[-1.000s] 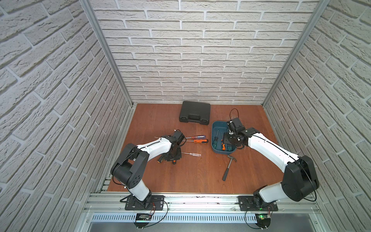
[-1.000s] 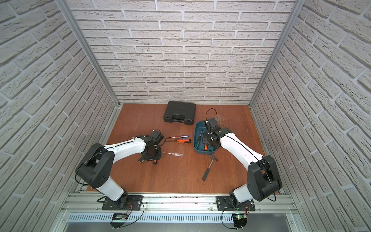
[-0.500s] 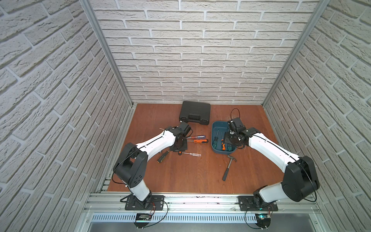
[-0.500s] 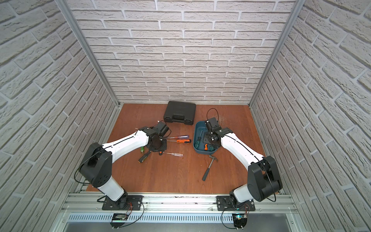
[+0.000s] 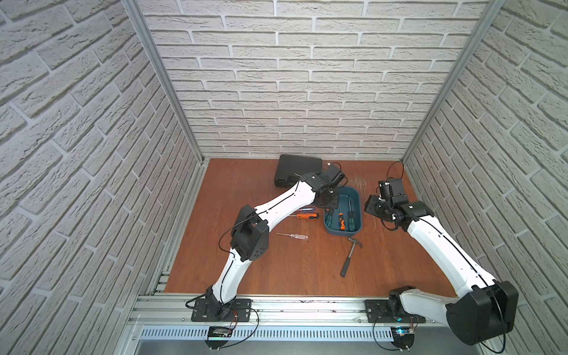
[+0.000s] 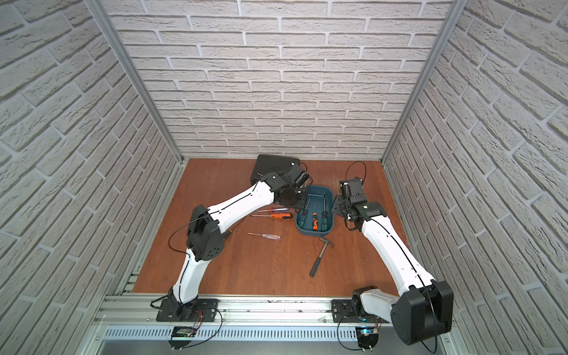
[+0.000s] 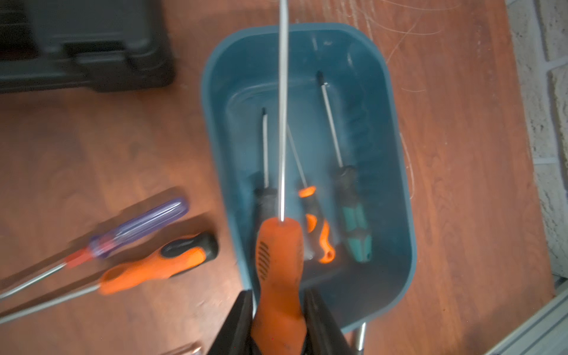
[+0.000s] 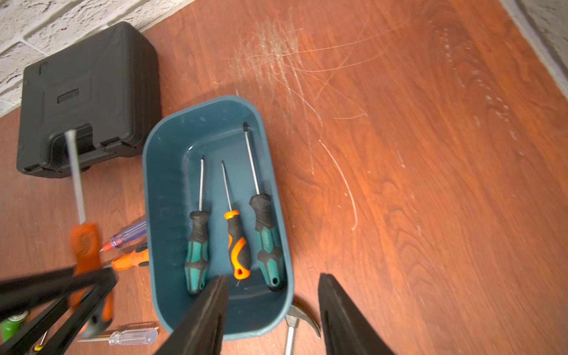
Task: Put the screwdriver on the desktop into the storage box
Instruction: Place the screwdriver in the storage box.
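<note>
**Status: transfer of one screwdriver, carry phase**

Compared with one second ago, the left arm has left the open desktop [image 5: 292, 267] and swung across to the storage box [image 8: 147, 184]. The right arm has drawn back from above the box to its far side.

- Left gripper [image 7: 278, 309]: clenched on the orange handle of the held screwdriver [image 7: 278, 261]; the bare shaft points forward, away from the jaws.
- Position of the held screwdriver: raised and not yet inside the box. In the left wrist view it lies along the box's length; in both top views the gripper is at the box wall nearest the left arm.
- Right gripper [image 8: 270, 285]: jaws apart and grasping nothing; it hangs beside the box and leaves the opening free.
- Box contents: three screwdrivers lying side by side on the floor, handles toward the robot.
- On the desktop: the purple-handled screwdriver [image 7: 138, 227] and the orange-and-black screwdriver [image 7: 159, 264] just beside the box; the clear-handled screwdriver [image 5: 292, 236] farther off; the hammer [image 5: 350, 258]; the black case [image 5: 296, 172].

**Assessment:** the pick appears complete, and lowering and release remain. The shaft looks about as long as the box, so it probably has to stay parallel to the long walls; a skewed drop could leave the tip on the rim. Several screwdrivers are still outside, so the task is likely only partly done.
</note>
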You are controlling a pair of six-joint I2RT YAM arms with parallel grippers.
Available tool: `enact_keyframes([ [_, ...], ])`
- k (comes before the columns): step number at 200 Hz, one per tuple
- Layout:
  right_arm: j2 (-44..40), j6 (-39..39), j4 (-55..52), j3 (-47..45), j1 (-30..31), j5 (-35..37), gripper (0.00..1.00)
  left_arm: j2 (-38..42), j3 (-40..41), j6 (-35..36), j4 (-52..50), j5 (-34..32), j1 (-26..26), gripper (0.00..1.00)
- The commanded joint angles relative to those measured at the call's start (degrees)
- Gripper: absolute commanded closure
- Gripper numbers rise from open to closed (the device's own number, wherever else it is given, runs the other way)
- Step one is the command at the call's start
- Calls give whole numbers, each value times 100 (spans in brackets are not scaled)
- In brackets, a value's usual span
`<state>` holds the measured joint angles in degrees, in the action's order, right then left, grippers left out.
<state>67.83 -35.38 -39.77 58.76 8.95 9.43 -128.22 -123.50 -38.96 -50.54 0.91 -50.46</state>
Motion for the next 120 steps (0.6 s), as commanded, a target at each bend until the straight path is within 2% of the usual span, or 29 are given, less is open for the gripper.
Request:
enact_keyframes([
  [1,-265,-55,-108,-207,-80,92,47,-521,-705,62,-383,316,-111,78],
  [41,-458,-90,-154,-385,-130,59,47,-1094,-1146,-23,-483,485,-175,78],
  [89,-350,-119,-97,-367,-148,-19,47,-1343,-1136,-164,-500,568,-324,75],
  [120,-211,-67,-121,-210,-148,-82,47,-1420,-1141,-215,-505,368,-294,72],
])
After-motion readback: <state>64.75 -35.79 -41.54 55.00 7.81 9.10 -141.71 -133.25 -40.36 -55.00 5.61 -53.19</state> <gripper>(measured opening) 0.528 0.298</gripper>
